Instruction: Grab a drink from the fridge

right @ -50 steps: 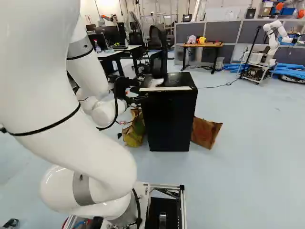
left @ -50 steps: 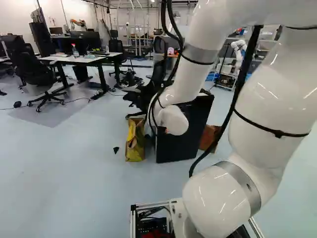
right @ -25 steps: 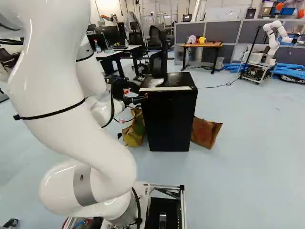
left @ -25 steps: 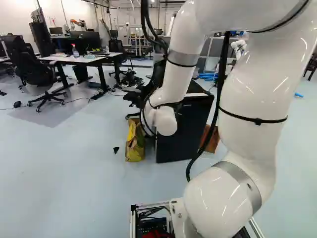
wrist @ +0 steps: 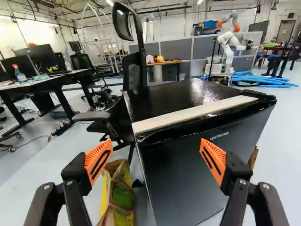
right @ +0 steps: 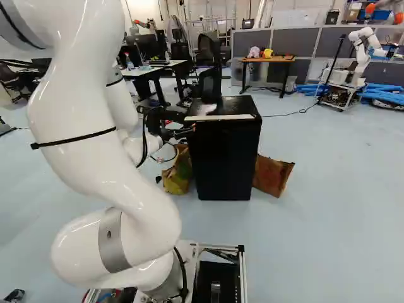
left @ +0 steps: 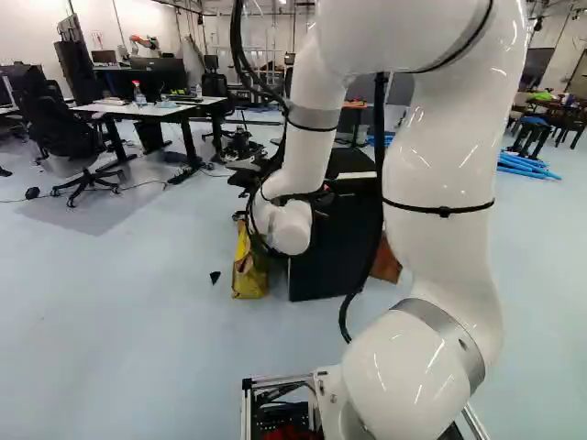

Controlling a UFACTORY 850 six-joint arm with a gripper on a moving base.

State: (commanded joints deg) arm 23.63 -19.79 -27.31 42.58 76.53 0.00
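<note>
While near the fridge (right: 226, 161), claw (right: 187, 131) wide open.

Pale lowercase lettering (wrist: 219, 135) reading "upstreman" stands on the near face of the black fridge (wrist: 183, 179), high up. Any print on the brown bag (right: 272, 176) at right is unreadable.

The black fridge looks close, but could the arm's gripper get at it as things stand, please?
Probably yes: the gripper is open, facing the black fridge, and I see nothing blocking the way between them.
</note>
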